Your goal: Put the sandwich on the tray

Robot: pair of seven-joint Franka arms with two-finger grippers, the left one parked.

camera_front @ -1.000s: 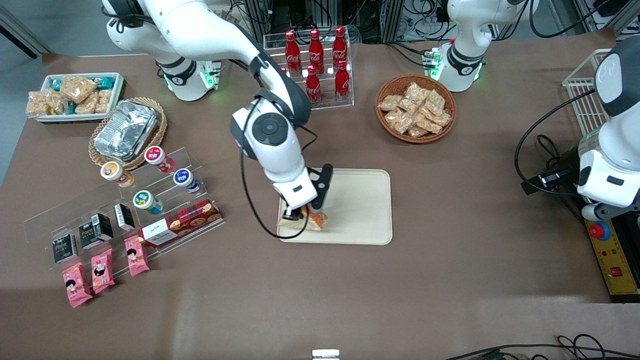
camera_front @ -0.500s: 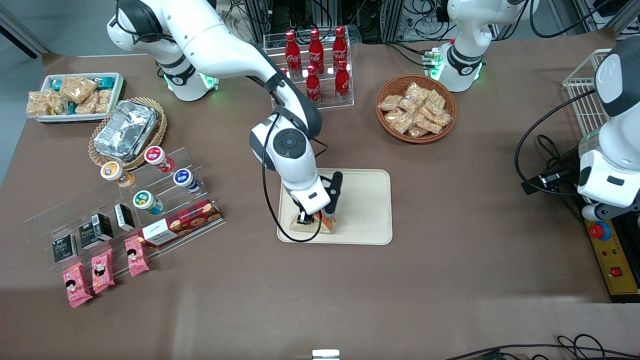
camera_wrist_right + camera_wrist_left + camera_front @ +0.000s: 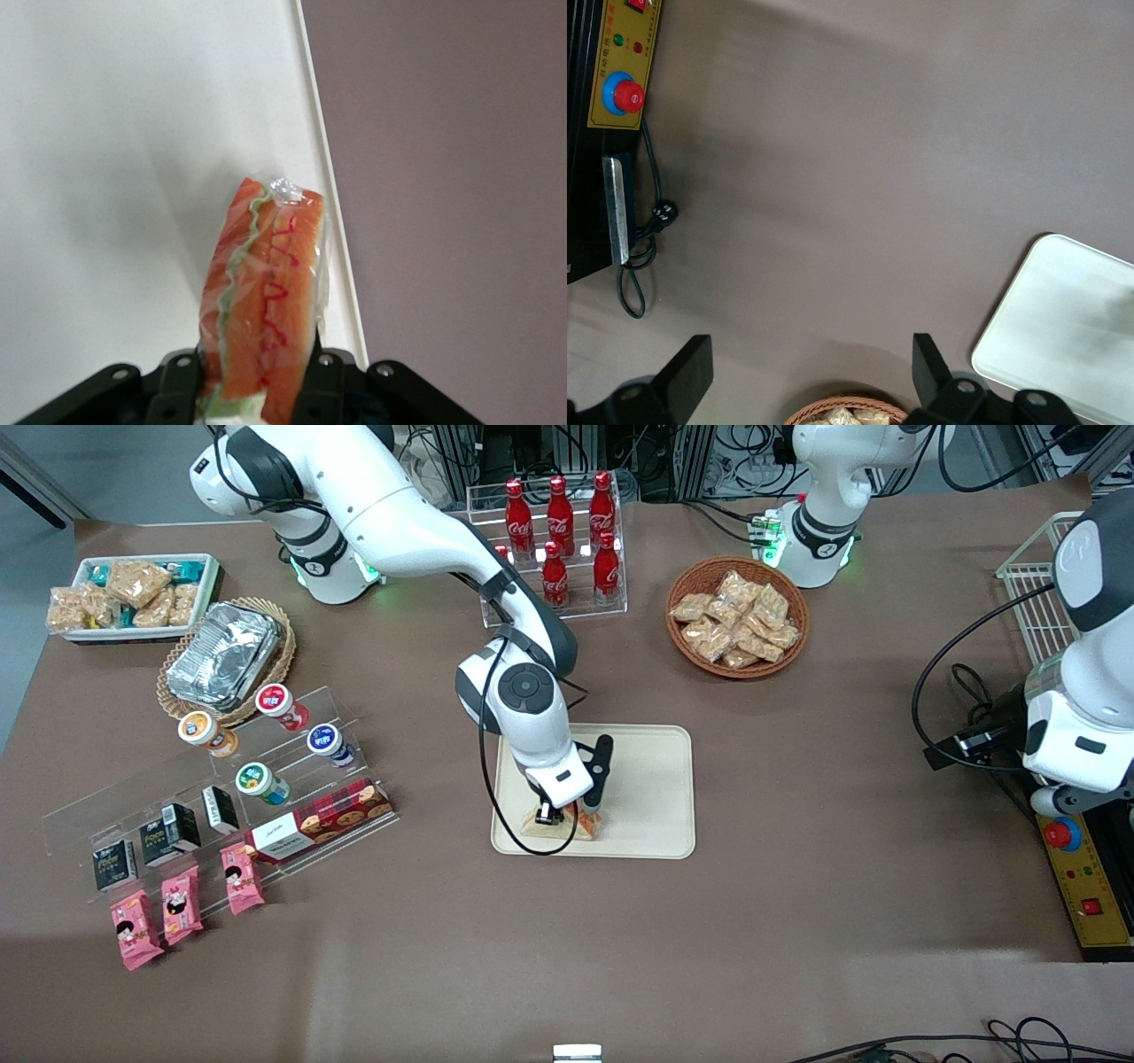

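The sandwich (image 3: 567, 825), a wrapped wedge with orange and green layers, is held in my gripper (image 3: 560, 817) over the cream tray (image 3: 651, 797), close to the tray's edge nearest the front camera. In the right wrist view the sandwich (image 3: 264, 292) sits between my two fingers, which are shut on it, with the tray (image 3: 106, 177) under it and the tray's rim just beside it. I cannot tell whether the sandwich touches the tray surface. The tray's corner also shows in the left wrist view (image 3: 1063, 328).
A wicker basket of tan snack packets (image 3: 736, 617) and a rack of red cola bottles (image 3: 558, 531) stand farther from the front camera. Clear shelves with cups, boxes and pink packets (image 3: 230, 797), a foil container (image 3: 223, 654) and a white bin (image 3: 133, 595) lie toward the working arm's end.
My gripper has carried the sandwich from the tray's corner at the working arm's end further in over the tray, toward the parked arm's end. It stays shut on the sandwich.
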